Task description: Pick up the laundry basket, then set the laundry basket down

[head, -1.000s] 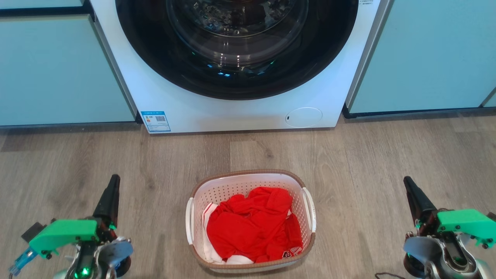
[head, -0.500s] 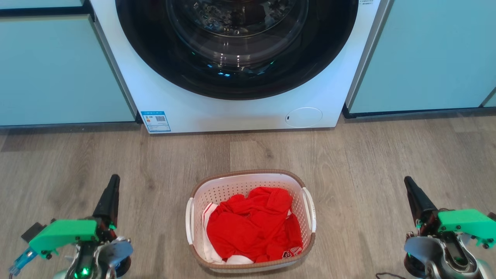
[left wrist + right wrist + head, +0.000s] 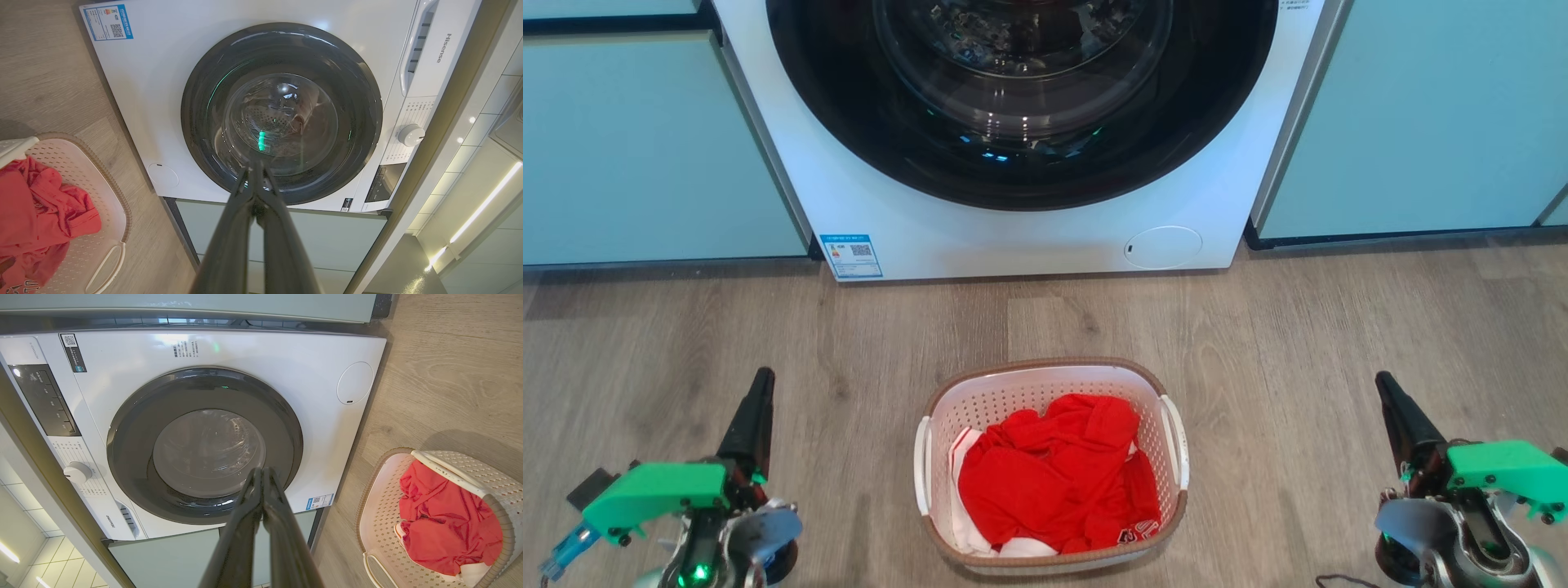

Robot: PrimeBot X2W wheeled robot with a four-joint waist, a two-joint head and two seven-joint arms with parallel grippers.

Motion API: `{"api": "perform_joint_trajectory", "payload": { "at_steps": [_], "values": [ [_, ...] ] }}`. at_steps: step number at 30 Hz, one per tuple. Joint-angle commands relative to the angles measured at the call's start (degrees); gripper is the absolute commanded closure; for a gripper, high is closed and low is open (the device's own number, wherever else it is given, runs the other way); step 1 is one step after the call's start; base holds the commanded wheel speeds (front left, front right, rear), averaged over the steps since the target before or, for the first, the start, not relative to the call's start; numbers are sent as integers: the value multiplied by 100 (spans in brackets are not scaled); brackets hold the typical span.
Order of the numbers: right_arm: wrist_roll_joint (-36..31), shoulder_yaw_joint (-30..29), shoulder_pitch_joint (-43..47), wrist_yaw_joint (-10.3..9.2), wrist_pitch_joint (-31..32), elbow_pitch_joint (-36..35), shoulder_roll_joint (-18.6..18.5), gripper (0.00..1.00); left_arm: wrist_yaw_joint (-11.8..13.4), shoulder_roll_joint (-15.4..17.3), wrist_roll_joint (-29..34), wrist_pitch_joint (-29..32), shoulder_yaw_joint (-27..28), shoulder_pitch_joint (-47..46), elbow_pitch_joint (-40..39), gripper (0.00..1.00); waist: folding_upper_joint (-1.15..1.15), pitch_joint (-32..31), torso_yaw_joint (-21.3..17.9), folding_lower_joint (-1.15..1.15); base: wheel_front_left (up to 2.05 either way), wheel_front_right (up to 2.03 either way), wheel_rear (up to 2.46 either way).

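Now the basket (image 3: 1013,402) (red clothes (image 3: 1054,478) inside) sits on the floor (image 3: 1274,343) between the left end effector (image 3: 763,382) and the right end effector (image 3: 1385,387), both pinched together, empty.

Home laundry nook: a front-loading washing machine (image 3: 1013,237) is sitting between pale green cabinets (image 3: 645,147), a laundry basket (image 3: 1029,388) of clothes (image 3: 1054,474) standing on wood flooring (image 3: 1258,327).
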Motion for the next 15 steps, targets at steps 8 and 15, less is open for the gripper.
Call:
{"api": "perform_joint_trajectory", "payload": {
  "at_steps": [8,15],
  "values": [
    [-43,80,-268,41,31,-178,-15,100,-38,31,34,26,245,-333,-168,100,0,0,0,0,0,0,0],
    [-50,72,-269,41,38,-178,-9,100,-38,25,41,33,254,-334,-167,100,0,0,0,0,0,0,0]
  ]
}}
